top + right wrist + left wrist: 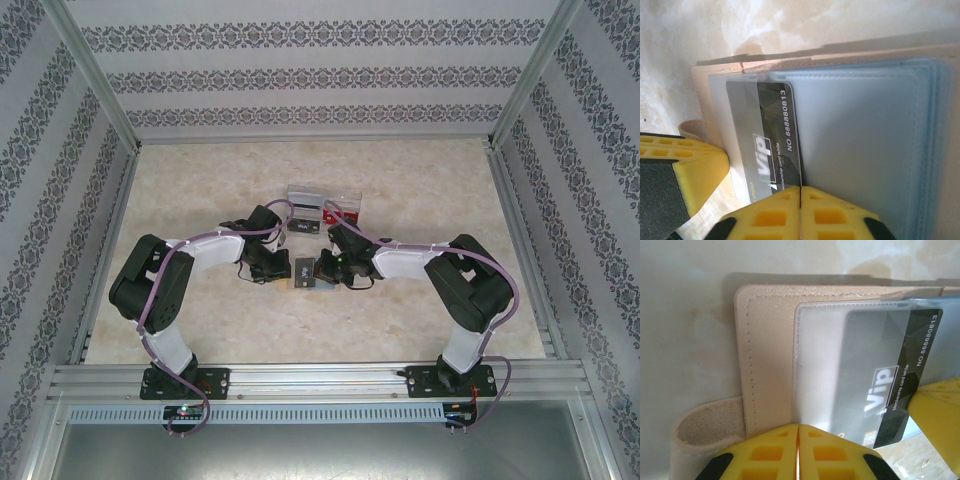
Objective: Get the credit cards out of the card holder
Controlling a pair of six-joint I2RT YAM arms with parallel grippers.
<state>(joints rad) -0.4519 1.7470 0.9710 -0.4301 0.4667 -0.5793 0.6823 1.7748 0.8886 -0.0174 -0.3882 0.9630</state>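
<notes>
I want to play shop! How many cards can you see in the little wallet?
1. A dark VIP card sticks halfway out of a clear sleeve in the card holder, pinched by the right hand. Other sleeves may hide more.

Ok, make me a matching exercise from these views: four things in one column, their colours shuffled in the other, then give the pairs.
Things:
1. card holder cover
2. VIP card
3. left gripper jaws
4. plastic sleeves

Colours:
A. yellow
B. pale blue
C. tan
D. dark grey

Pairs: 1-C, 2-D, 3-A, 4-B.
</notes>
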